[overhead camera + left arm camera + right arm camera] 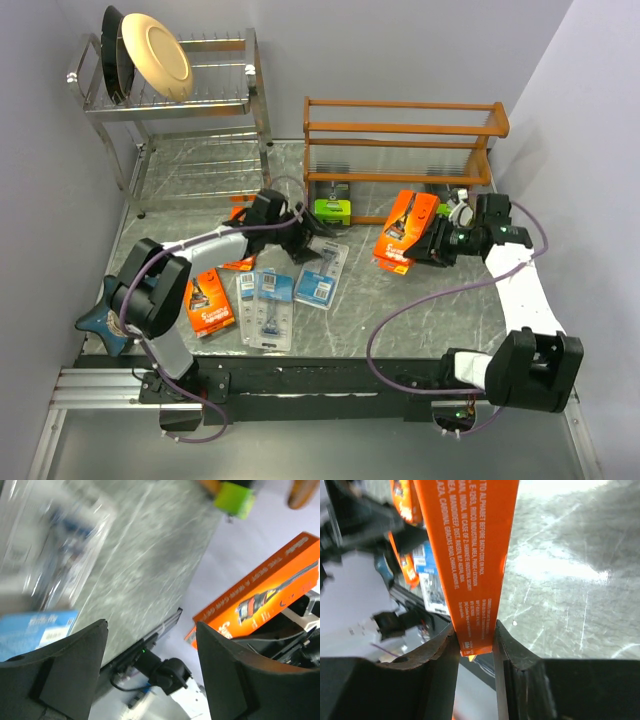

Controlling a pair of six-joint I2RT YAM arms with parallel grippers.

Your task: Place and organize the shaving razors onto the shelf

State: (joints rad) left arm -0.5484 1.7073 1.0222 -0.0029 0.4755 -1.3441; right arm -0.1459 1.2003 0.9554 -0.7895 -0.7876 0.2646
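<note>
We see the orange pack [410, 222] right of centre, below the shelf [400, 128], pinched only at one thin end by the right tool [476, 640]; it may pivot or slip and catch the shelf. The left tool [150, 645] gapes, holding nothing.

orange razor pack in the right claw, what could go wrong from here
1. The right claw pinches the orange pack only at one narrow end, so it may pivot or slip on the way to the shelf.
2. The shelf's tiers are slatted rails, so a flat pack set down askew could catch on them or drop between them.
3. The lime-green box sits at the shelf's lower front and could get knocked.
</note>
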